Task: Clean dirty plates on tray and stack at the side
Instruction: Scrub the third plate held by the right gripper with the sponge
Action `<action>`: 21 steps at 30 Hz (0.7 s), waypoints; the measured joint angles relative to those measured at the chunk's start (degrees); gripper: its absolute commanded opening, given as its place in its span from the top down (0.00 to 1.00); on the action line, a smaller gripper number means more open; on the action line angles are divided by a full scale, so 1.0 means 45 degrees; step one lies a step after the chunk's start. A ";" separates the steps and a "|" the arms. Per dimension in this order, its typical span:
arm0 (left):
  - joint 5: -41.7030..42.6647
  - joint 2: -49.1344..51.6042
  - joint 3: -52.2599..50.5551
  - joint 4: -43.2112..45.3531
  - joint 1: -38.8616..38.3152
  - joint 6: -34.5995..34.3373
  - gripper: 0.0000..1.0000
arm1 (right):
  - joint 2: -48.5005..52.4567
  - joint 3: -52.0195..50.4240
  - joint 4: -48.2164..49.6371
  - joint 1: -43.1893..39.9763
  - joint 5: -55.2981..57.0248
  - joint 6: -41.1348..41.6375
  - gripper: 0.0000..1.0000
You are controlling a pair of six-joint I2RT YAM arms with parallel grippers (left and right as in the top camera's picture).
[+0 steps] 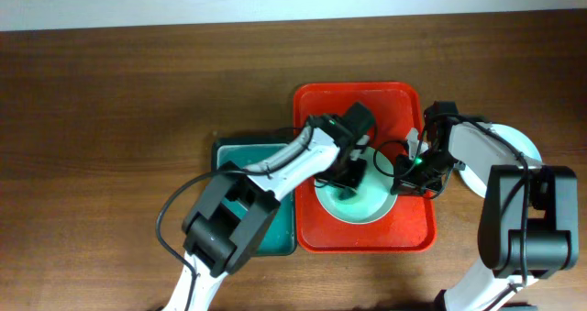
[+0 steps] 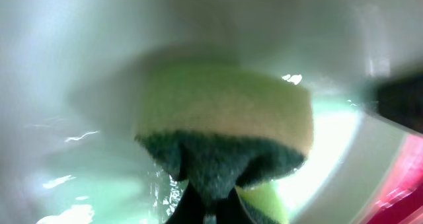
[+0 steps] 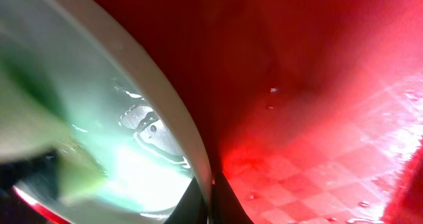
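A pale mint plate (image 1: 362,204) lies in the red tray (image 1: 404,233). My left gripper (image 1: 350,175) is shut on a yellow-and-green sponge (image 2: 225,128) and presses it on the plate's inside (image 2: 79,184). My right gripper (image 1: 404,175) is shut on the plate's right rim (image 3: 192,145), with the red tray floor (image 3: 317,118) beside it. Another pale plate (image 1: 514,146) lies on the table right of the tray, partly hidden by my right arm. A third plate does not show.
A dark green tray (image 1: 240,155) sits against the red tray's left side, mostly covered by my left arm. The brown wooden table (image 1: 110,118) spreads left and behind. The far table edge (image 1: 183,22) runs along the top.
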 measured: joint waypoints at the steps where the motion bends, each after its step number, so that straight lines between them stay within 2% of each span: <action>1: -0.0787 -0.0005 0.0121 -0.0457 0.0321 0.0000 1.00 | 0.0049 0.0000 0.0010 0.0058 -0.0155 0.0000 0.96; 6: -0.1418 -0.0019 0.0209 -0.0583 0.0447 0.0039 1.00 | 0.0073 0.0000 0.0010 0.0073 -0.0248 0.0000 0.96; 8: 0.0044 -0.0015 -0.0019 0.0486 0.0675 0.0058 1.00 | 0.0073 0.0000 -0.0049 0.0058 -0.0185 0.0000 0.96; 10: 0.1933 0.0369 -0.0063 0.2472 0.0495 0.0063 1.00 | 0.0068 0.0019 -0.0146 0.0029 -0.0044 0.0010 0.96; 13: 0.3196 0.0612 -0.0063 0.2992 -0.0389 0.0053 1.00 | 0.0068 0.0019 -0.0151 0.0010 -0.0044 0.0019 0.96; 16: 0.3313 0.0631 -0.0005 0.2506 -0.0520 0.0058 1.00 | 0.0073 0.0019 -0.0165 -0.0005 -0.0044 0.0034 0.96; 18: 0.2992 0.0670 0.0311 0.1141 -0.0189 0.0058 1.00 | 0.0073 0.0019 -0.0170 -0.0005 -0.0053 0.0034 0.96; 21: 0.0991 0.0665 0.0908 -0.0797 0.0534 0.0063 1.00 | 0.0117 0.0024 0.0019 0.0151 -0.0350 0.0049 0.96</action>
